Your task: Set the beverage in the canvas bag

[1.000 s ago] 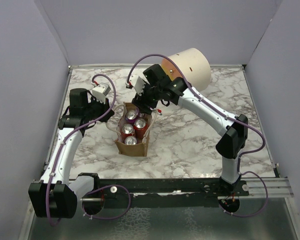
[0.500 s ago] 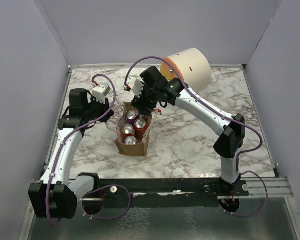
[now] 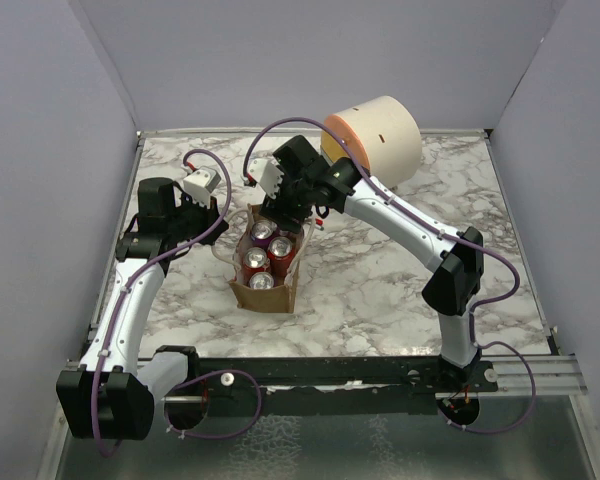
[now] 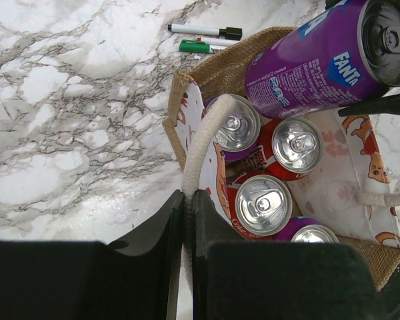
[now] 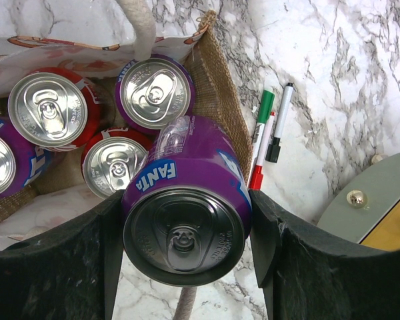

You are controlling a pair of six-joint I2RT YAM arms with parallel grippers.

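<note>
Now — right gripper (image 5: 187, 233) clamped on Fanta can (image 4: 320, 60) over canvas bag (image 4: 220, 73) — left gripper (image 4: 188, 220) pinching handle (image 4: 203, 140).

White, grey-veined marble-pattern tabletop (image 3: 380, 290), metal-edged. Plain pale lavender wall panels (image 3: 310, 60) enclose back and both sides. Even, soft light. Black slotted rail (image 3: 320, 370) along near edge.
</note>
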